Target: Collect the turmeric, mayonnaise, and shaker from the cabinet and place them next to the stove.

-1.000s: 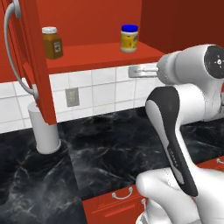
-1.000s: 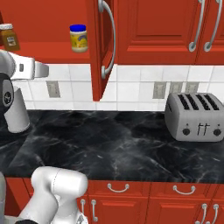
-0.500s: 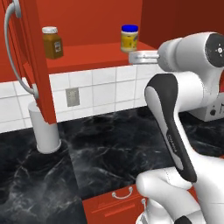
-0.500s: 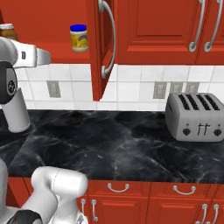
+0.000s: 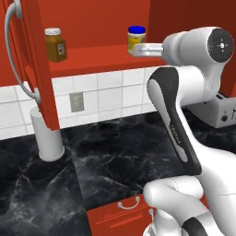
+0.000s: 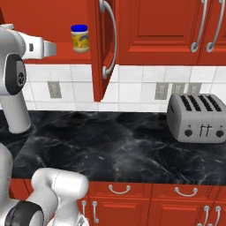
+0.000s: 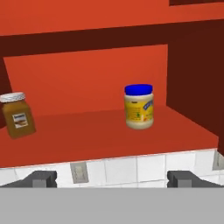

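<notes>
The mayonnaise (image 7: 139, 107) stands upright on the red shelf (image 7: 100, 135) of the open cabinet, a cream-yellow jar with a blue lid; it also shows as the mayonnaise (image 5: 136, 39) and the mayonnaise (image 6: 80, 38). Further left on the same shelf stands the turmeric (image 7: 17, 115), brown with a white lid, seen too as the turmeric (image 5: 55, 44). My gripper (image 7: 112, 179) is open with nothing between its fingers. It hangs at shelf height in front of the shelf's edge, short of the mayonnaise, as the gripper (image 5: 140, 49) and the gripper (image 6: 49, 47). The shaker and the stove are out of view.
The cabinet door (image 5: 32, 60) hangs open at left with its silver handle (image 5: 11, 50); the other door is in the right base view. A white paper-towel cylinder (image 5: 46, 138) and a toaster (image 6: 198, 117) stand on the black marble counter (image 6: 114, 141).
The arm has lifted the gripper from below the shelf up to shelf height beside the mayonnaise. The jaws stay open. Both jars have kept their places.
</notes>
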You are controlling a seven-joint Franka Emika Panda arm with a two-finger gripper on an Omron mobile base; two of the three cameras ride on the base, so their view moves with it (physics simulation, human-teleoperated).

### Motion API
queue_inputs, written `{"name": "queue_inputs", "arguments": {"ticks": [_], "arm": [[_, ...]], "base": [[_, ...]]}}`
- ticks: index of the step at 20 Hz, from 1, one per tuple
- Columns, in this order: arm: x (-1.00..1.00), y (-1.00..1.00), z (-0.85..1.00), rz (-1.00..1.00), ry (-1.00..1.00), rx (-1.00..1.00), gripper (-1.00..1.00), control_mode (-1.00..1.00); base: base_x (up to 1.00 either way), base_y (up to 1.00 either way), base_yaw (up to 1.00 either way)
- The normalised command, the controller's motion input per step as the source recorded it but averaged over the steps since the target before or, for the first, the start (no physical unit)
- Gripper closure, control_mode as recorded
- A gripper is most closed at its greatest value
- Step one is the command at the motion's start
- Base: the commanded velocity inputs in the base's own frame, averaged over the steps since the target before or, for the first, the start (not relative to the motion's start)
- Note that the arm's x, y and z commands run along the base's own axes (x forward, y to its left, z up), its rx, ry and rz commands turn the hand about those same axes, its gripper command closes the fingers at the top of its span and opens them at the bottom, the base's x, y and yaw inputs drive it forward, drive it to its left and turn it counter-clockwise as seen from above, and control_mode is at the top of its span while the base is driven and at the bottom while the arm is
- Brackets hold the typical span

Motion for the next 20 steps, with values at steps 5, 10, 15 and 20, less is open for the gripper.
{"name": "queue_inputs", "arguments": {"ticks": [5, 10, 15, 20], "arm": [[0.42, -0.20, 0.00, 0.00, -0.06, 0.03, -1.00, -1.00], [0.28, -0.33, 0.00, 0.01, -0.12, 0.05, -1.00, -1.00], [0.02, -0.16, -0.05, 0.04, -0.06, -0.02, -1.00, -1.00], [0.11, -0.22, -0.05, 0.00, 0.00, -0.06, -1.00, -1.00]], "base": [[0.00, 0.00, 0.00], [0.00, 0.00, 0.00], [0.00, 0.00, 0.00], [0.00, 0.00, 0.00]]}}
